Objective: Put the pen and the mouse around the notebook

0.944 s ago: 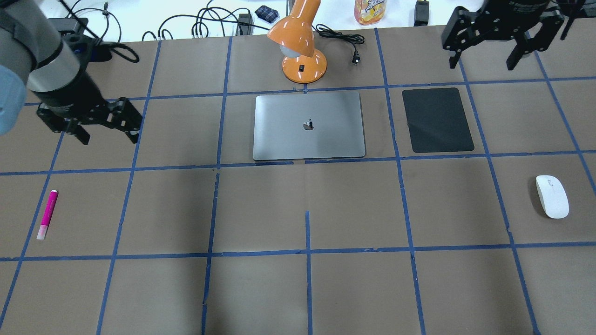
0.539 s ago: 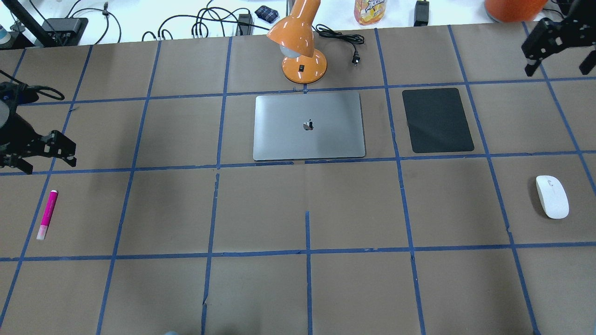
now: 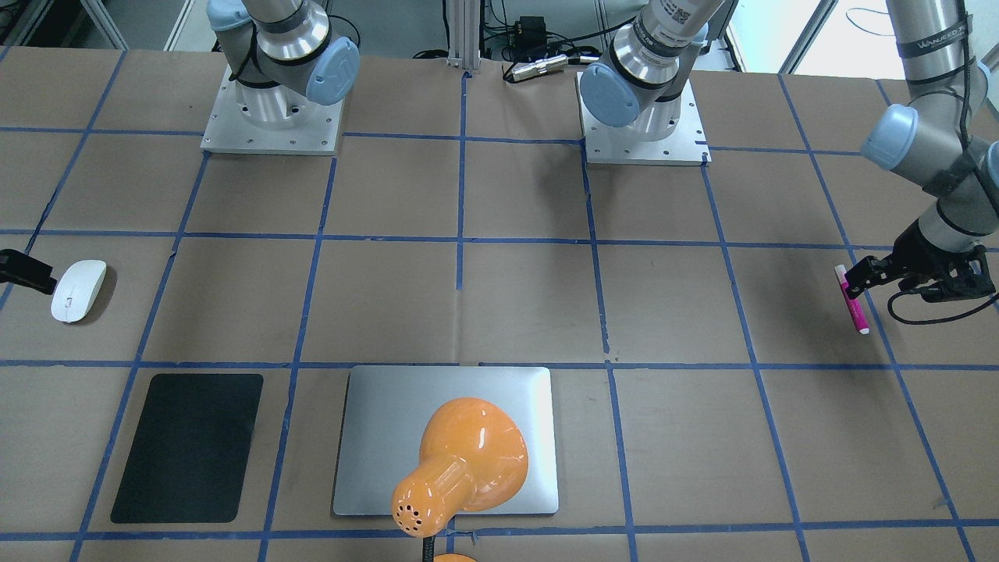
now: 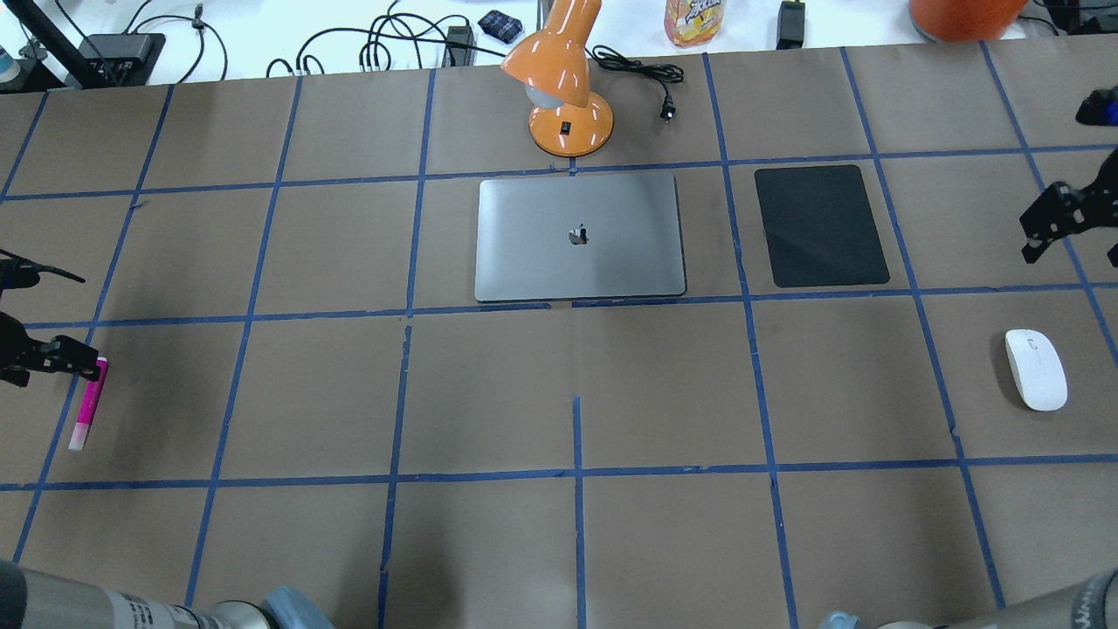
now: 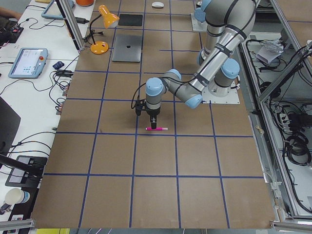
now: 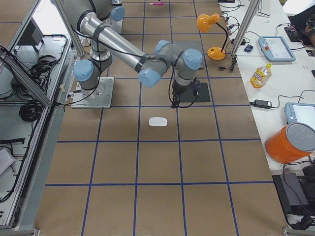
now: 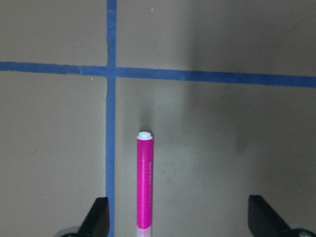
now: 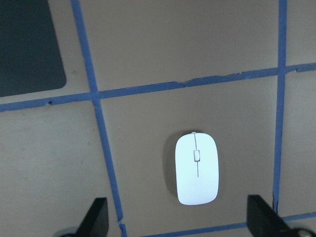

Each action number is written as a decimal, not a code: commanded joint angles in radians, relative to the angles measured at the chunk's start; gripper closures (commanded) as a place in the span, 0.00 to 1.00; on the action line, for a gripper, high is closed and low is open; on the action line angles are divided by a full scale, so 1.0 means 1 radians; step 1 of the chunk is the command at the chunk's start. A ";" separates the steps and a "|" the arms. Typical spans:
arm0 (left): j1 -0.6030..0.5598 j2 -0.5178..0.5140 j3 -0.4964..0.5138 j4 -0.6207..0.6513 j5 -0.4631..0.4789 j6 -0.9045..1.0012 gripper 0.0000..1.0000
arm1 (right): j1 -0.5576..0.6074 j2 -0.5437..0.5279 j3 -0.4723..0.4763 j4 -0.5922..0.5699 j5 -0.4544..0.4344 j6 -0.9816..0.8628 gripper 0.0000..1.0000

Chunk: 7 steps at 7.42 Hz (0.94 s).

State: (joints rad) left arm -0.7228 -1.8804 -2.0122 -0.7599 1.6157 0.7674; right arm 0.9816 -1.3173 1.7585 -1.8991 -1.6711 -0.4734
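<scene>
Both pincers are gaping wide with nothing in them, so all the trouble lies ahead. The left gripper (image 7: 180, 219) hangs low over the pen (image 7: 144, 182), which lies flat on the table (image 4: 314, 393) far out on the robot's left, well apart from the notebook (image 4: 578, 236). The pen sits nearer one finger than the other, so I'd expect that finger to meet it first and roll or skid it away, and a pinch near the cap end could let it droop. The right gripper (image 8: 178, 219) is higher, above the mouse (image 8: 196, 168), which lies far out on the other side. That mouse is smooth, low and rounded, and fingers closing too high could slide off its shell. On the carry in, the lamp (image 4: 568, 87) leaning by the notebook's far edge looks easy to clip.
</scene>
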 commanded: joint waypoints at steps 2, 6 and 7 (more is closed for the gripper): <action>0.039 -0.075 -0.005 0.030 -0.017 0.017 0.03 | -0.096 0.053 0.219 -0.274 0.010 -0.167 0.00; 0.025 -0.085 -0.003 0.033 -0.019 -0.017 0.56 | -0.135 0.079 0.249 -0.297 0.018 -0.185 0.00; 0.022 -0.082 -0.003 0.030 -0.019 -0.016 0.59 | -0.135 0.090 0.254 -0.325 0.017 -0.186 0.00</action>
State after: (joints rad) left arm -0.6946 -1.9673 -2.0154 -0.7269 1.5963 0.7505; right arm 0.8489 -1.2399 2.0071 -2.1958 -1.6534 -0.6574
